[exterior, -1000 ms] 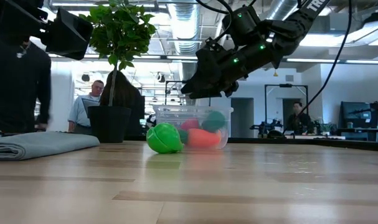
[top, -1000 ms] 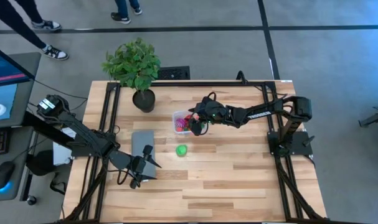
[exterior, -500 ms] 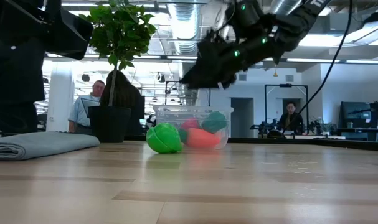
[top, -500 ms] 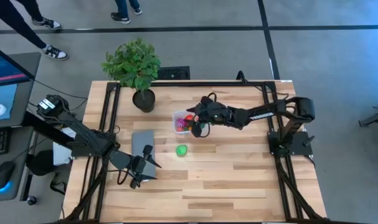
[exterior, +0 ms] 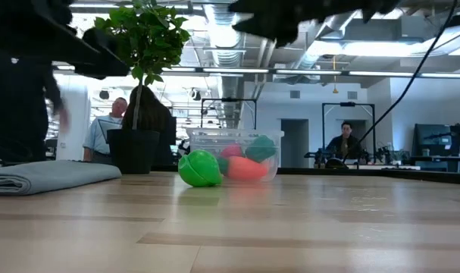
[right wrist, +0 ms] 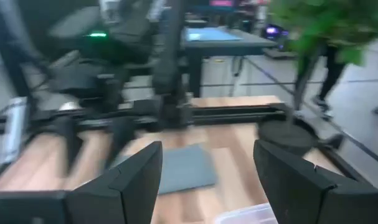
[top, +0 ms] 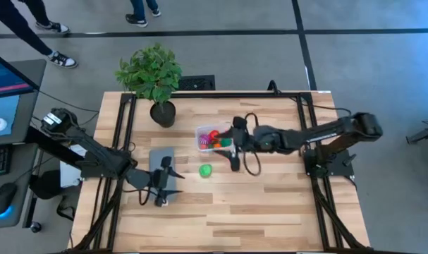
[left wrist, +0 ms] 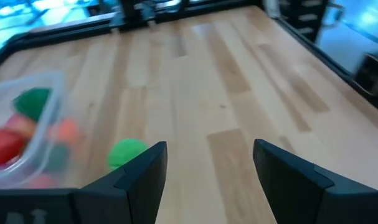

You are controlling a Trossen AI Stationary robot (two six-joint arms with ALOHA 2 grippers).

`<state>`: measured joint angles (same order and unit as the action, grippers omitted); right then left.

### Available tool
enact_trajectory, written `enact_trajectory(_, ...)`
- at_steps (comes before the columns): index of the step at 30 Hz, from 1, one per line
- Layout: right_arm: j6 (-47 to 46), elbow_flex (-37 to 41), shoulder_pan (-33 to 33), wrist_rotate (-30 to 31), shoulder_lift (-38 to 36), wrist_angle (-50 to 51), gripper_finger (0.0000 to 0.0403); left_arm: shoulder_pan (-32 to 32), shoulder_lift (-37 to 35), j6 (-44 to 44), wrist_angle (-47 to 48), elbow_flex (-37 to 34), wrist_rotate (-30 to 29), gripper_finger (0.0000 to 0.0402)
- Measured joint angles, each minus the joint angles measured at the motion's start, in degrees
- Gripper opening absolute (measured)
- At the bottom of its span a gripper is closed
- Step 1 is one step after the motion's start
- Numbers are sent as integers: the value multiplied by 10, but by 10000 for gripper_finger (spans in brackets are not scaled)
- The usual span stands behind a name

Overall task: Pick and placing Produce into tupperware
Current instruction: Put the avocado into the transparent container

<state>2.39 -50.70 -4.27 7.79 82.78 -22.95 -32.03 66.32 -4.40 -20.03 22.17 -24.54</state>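
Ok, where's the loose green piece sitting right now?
In the high view the green piece lies on the bare table near its middle, just outside the clear tub on the side away from the potted plant, untouched.

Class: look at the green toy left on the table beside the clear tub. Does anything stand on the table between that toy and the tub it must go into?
Nothing visible does. The green toy lies on bare wood just in front of the tub, with no object between them. The right gripper, open and empty, hovers high over the tub's right end; the left gripper waits by the grey slab.
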Motion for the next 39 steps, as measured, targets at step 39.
enact_trajectory(39, -95, 14, -493, 333, -29, 245, 277, 57, 51, -421, -35, 7, -195, 231)
